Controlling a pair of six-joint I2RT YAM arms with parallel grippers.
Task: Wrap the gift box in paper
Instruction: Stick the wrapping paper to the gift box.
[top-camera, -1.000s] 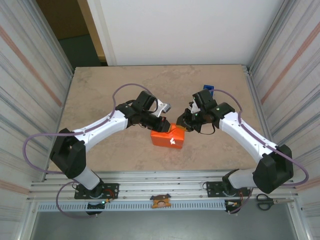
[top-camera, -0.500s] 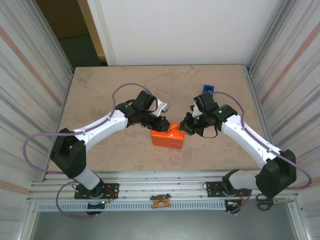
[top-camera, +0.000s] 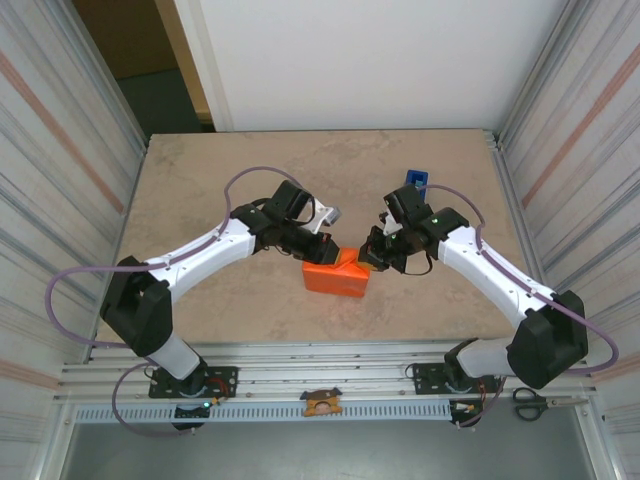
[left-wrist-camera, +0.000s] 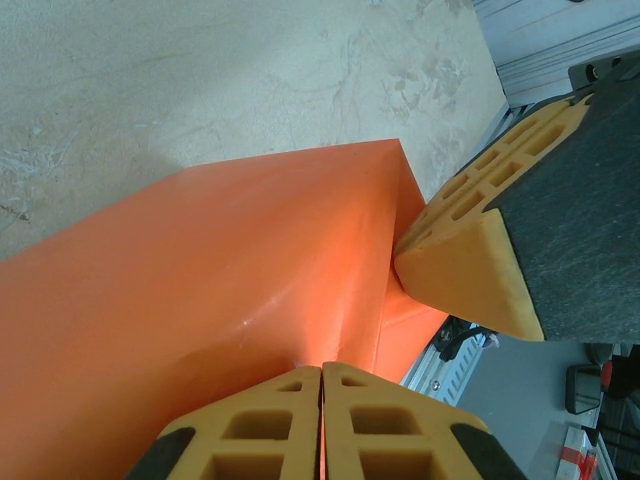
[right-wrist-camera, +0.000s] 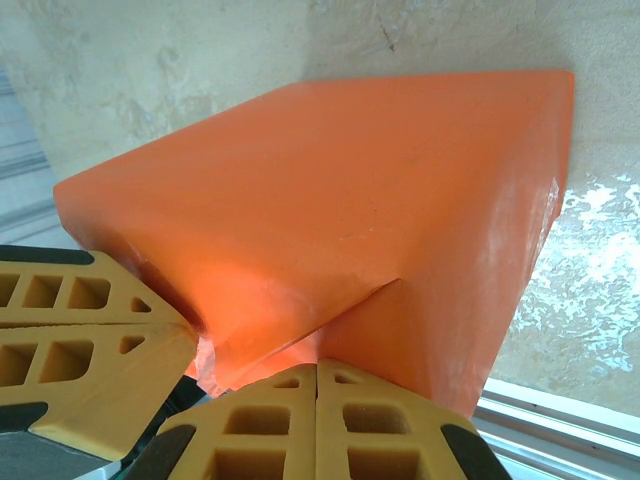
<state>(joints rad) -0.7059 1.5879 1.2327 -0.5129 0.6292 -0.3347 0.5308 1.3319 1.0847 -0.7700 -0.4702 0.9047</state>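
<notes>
The paper (top-camera: 335, 280) is folded into an orange parcel at the table's middle, and the gift box is hidden inside it. My left gripper (top-camera: 322, 252) sits at the middle of the parcel's far edge. In the left wrist view it (left-wrist-camera: 322, 368) is shut, with a crease of the paper (left-wrist-camera: 200, 300) running into its tips. My right gripper (top-camera: 368, 258) is at the parcel's right end. In the right wrist view it (right-wrist-camera: 317, 365) is shut, its tips pressed against a triangular fold of the paper (right-wrist-camera: 330, 200). The two grippers' fingertips nearly meet over the parcel's far edge.
A blue tape dispenser (top-camera: 415, 180) stands on the table behind the right arm. Scissors (top-camera: 528, 400) lie on the rail at the near right. Metal walls close in both sides of the table (top-camera: 200, 180).
The right gripper has closed and moved slightly towards the parcel's right end. A white patch seen on the parcel's front a second ago no longer shows. The left arm has stayed put.
</notes>
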